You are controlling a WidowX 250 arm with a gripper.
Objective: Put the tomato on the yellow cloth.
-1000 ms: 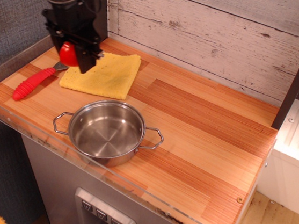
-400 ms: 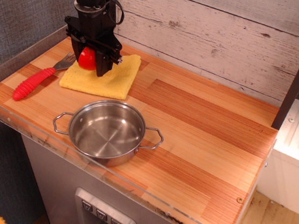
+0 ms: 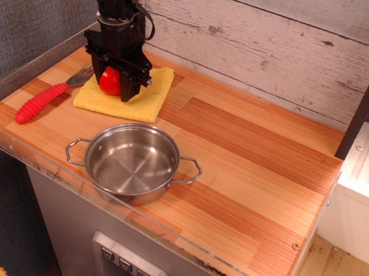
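Note:
My black gripper (image 3: 113, 84) is shut on the red tomato (image 3: 110, 80) and holds it low over the yellow cloth (image 3: 142, 97), at the cloth's left part. The tomato looks to be at or just above the fabric; I cannot tell whether it touches. The cloth lies flat on the wooden counter near the back left wall. The gripper body hides the cloth's far left corner and the tomato's top.
A red-handled fork (image 3: 42, 100) lies left of the cloth. A steel pot (image 3: 132, 161) with two handles stands in front of the cloth near the counter's front edge. A white plank wall (image 3: 262, 40) runs behind. A clear plastic lip (image 3: 54, 173) edges the counter front.
The gripper carried the tomato right from beside the fork to over the cloth, then lowered it toward the fabric. Fork, pot and cloth have not moved.

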